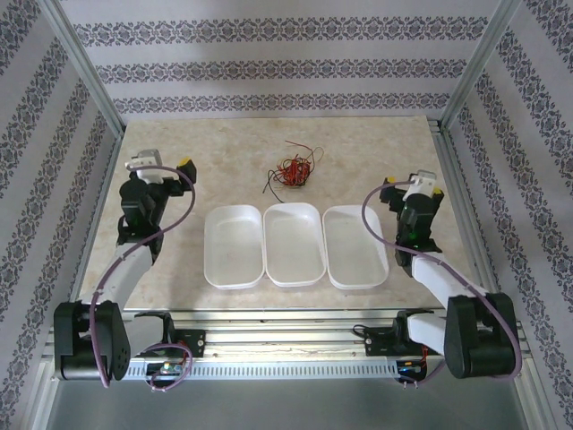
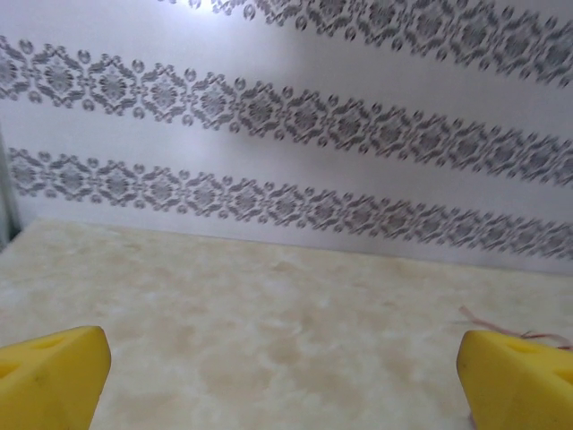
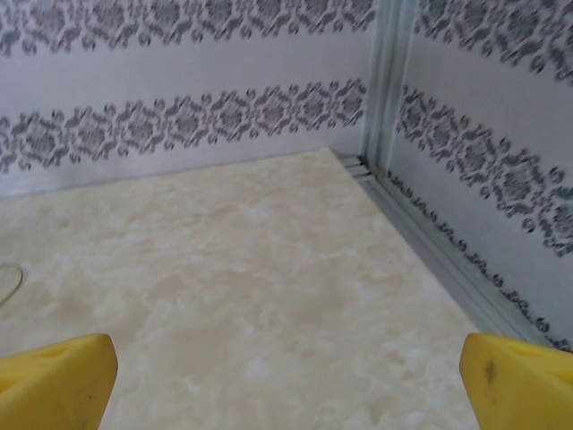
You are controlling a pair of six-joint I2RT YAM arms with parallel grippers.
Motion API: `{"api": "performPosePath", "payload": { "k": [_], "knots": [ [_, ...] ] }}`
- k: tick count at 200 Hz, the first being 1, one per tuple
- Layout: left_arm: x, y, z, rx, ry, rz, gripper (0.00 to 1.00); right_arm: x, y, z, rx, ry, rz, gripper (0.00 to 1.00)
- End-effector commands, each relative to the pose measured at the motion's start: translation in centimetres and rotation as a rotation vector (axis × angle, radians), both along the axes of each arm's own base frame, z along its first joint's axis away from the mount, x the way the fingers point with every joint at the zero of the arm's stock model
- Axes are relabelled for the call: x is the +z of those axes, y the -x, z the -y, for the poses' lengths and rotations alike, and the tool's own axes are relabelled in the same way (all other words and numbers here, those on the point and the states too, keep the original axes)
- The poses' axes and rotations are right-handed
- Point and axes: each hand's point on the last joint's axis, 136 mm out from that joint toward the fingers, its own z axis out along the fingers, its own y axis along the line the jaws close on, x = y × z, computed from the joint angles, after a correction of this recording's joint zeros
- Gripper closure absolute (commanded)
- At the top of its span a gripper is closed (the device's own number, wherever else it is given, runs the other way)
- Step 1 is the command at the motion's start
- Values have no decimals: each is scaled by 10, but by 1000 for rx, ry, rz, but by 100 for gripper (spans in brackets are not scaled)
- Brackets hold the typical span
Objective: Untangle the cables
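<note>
The cables (image 1: 291,170) are lying tangled, upper centre (nothing separated yet) — left gripper (image 1: 164,163) and right gripper (image 1: 414,184) are standing with jaws apart.

Patterned wallpaper walls (image 1: 286,54), beige marbled tabletop (image 1: 358,152), aluminium frame posts (image 1: 85,67)

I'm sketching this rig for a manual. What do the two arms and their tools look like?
Both arms match: the left arm and right arm have white links between bulky black joint housings, with a thick purple cable looping along each. The left tool and right tool carry blunt yellow fingers, wedge-shaped in the wrist views. No markings are legible.
</note>
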Motion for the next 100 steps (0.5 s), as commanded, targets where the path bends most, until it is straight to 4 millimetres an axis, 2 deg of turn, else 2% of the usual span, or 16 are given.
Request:
{"api": "performPosePath", "payload": {
  "k": [1, 19, 51, 79, 100],
  "knots": [
    [-10, -7, 21, -72, 184, -111, 1, 1, 6, 9, -75, -53, -96, 2],
    [-8, -17, 42, -112, 195, -148, 1, 0, 4, 3, -58, -94, -140, 2],
    [-19, -39, 85, -177, 160, -278, 1, 2, -1, -14, -26, -169, -192, 2],
    [-39, -60, 134, -244, 113, -379, 1, 8, -10, -41, 11, -146, -275, 2],
    [-56, -72, 169, -300, 33, -451, 1, 12, -17, -70, 73, -138, -330, 2]
  ]
}}
